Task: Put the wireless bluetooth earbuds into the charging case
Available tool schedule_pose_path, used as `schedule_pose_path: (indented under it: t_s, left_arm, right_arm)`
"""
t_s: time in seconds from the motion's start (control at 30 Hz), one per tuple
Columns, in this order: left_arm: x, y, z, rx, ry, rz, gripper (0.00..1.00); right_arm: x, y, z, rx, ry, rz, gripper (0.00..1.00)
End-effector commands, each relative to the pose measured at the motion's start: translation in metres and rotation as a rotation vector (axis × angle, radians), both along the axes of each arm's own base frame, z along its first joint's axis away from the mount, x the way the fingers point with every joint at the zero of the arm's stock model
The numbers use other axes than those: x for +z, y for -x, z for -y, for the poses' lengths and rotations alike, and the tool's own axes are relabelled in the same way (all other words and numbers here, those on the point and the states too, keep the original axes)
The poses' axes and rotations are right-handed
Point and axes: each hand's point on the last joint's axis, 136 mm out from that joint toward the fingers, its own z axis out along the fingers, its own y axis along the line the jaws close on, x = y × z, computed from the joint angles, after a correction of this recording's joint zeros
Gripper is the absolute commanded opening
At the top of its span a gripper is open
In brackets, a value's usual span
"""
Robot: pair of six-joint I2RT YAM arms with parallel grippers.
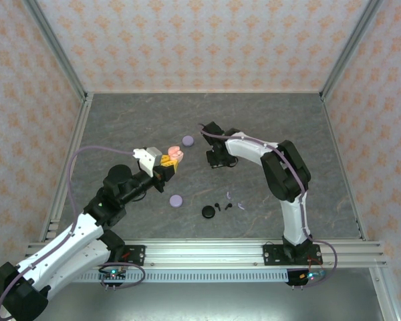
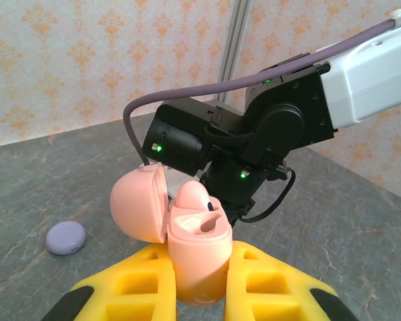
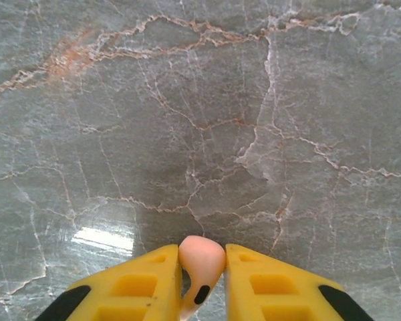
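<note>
My left gripper [image 2: 200,251] is shut on the base of an open pale pink charging case [image 2: 199,247]. Its lid [image 2: 137,204] swings to the left, and one pink earbud [image 2: 190,196] sits in a slot. From above, the case [image 1: 174,156] is held over the table's middle-left. My right gripper [image 3: 202,253] is closing on a second pink earbud [image 3: 202,259], stem down, just above the bare table. In the top view that gripper [image 1: 217,159] hangs to the right of the case, apart from it. Black earbuds [image 1: 218,206] and lavender earbuds [image 1: 231,206] lie loose on the table.
Two closed lavender cases [image 1: 188,140] [image 1: 176,200] lie behind and in front of the held case; one of them, a lavender case [image 2: 65,237], shows in the left wrist view. A black case [image 1: 208,212] sits near the loose earbuds. Patterned walls and metal rails [image 1: 73,147] enclose the grey marbled table [image 1: 281,120].
</note>
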Motion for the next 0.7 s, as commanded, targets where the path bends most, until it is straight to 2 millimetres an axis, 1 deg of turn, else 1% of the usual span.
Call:
schedule_pose_path:
  t_s: [0.0,0.2,0.33,0.4,0.43,0.53,0.67]
  left_arm:
    - [0.013,0.002,0.003,-0.014,0.028,0.018,0.0]
    - [0.01,0.001,0.006,-0.018,0.045,0.007,0.0]
    - [0.008,-0.001,0.009,-0.028,0.065,-0.002,0.0]
    - [0.008,-0.002,0.012,-0.039,0.08,-0.006,0.0]
    - [0.008,-0.002,0.013,-0.043,0.088,-0.009,0.0]
    - [0.011,-0.004,0.017,-0.055,0.116,-0.011,0.0]
    - [0.018,-0.006,0.024,-0.083,0.159,-0.013,0.0]
  right_arm:
    - [0.006,-0.003,0.006,0.018,-0.008,0.035,0.2]
    - [0.036,-0.005,0.006,0.047,-0.065,0.133,0.16]
    - [0.062,-0.002,0.003,0.072,-0.128,0.203,0.15]
    - [0.08,0.001,0.0,0.089,-0.185,0.251,0.15]
    - [0.092,0.003,-0.002,0.1,-0.216,0.28,0.15]
    - [0.13,0.012,-0.008,0.138,-0.329,0.367,0.15]
    - [0.183,0.028,-0.017,0.197,-0.5,0.492,0.15]
